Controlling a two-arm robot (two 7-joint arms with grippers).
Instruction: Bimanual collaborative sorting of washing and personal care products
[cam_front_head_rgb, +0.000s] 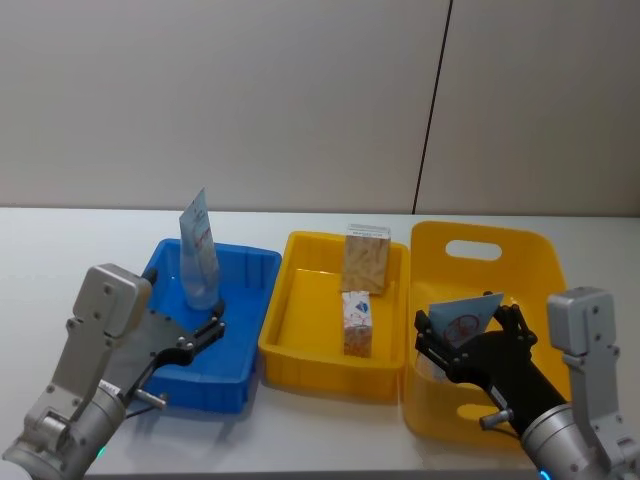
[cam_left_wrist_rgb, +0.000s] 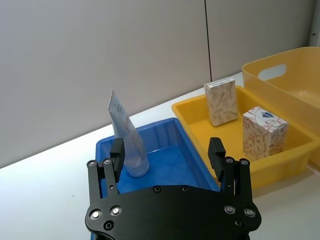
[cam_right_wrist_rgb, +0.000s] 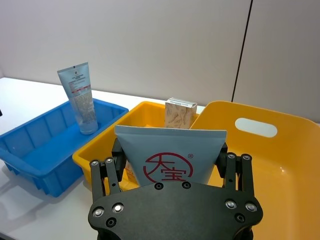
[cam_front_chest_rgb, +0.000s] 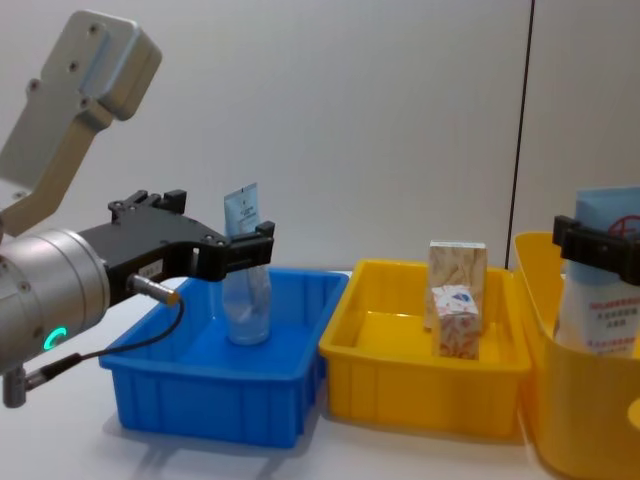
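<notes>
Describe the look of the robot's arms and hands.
The left hand and right hand are black with silver screws. The left arm and right arm have silver wrists with teal lights and boxy grey links. A thin black cable hangs by the left.

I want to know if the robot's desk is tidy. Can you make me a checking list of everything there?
Surface: white table, three bins on it.
Job's things: standing tube in blue bin; back carton and front carton in low yellow bin; other tube in tall yellow bin.
Clutter: nothing seen.
Grippers: left gripper open near standing tube; right gripper open around other tube.
Cables: black cable under left wrist.
Surroundings: grey wall.
</notes>
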